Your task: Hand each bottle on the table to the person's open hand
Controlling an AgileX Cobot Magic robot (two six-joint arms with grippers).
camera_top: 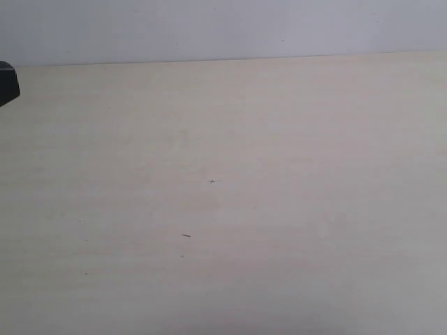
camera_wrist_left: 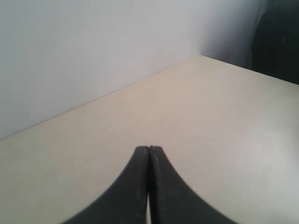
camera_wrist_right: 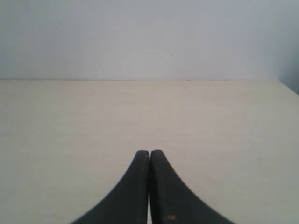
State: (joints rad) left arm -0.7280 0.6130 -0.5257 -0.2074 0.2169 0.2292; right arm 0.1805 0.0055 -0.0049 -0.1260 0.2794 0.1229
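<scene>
- Item: bottles. None appears in any of the three views, so their place cannot be given and their count, fill and material cannot be told.
- Item: table [camera_top: 279,209]. Pale beige top with faint grain, running back to a plain light wall [camera_top: 209,28]. It carries a small dark speck [camera_top: 211,181] near the middle and a short dark fleck [camera_top: 186,235] nearer the camera.
- Item: person's open hand. Not in view.
- Item: left gripper [camera_wrist_left: 149,148]. Its dark jaws are pressed together tip to tip, with nothing between them, and it is raised over bare tabletop.
- Item: right gripper [camera_wrist_right: 150,152]. Its jaws are likewise closed against each other and empty, pointing along the table toward the wall.
- Item: dark object [camera_top: 5,82]. It sits at the left edge of the exterior view and is cut off by the frame. It may be part of the left arm, but this is unconfirmed.
- Item: dark shape [camera_wrist_left: 278,42]. It lies beyond the far table corner in the left wrist view and cannot be identified.
- Handling note, as a judgement from the task wording only. A drink bottle is likely light, round and smooth-walled, so it may roll or slip, and a thin wall may give under a hard squeeze.
- Grip note, as a judgement. The jaws would need to open first, then close across the body at about mid-height with moderate pressure. That leaves the cap end or base free for the receiving hand.
</scene>
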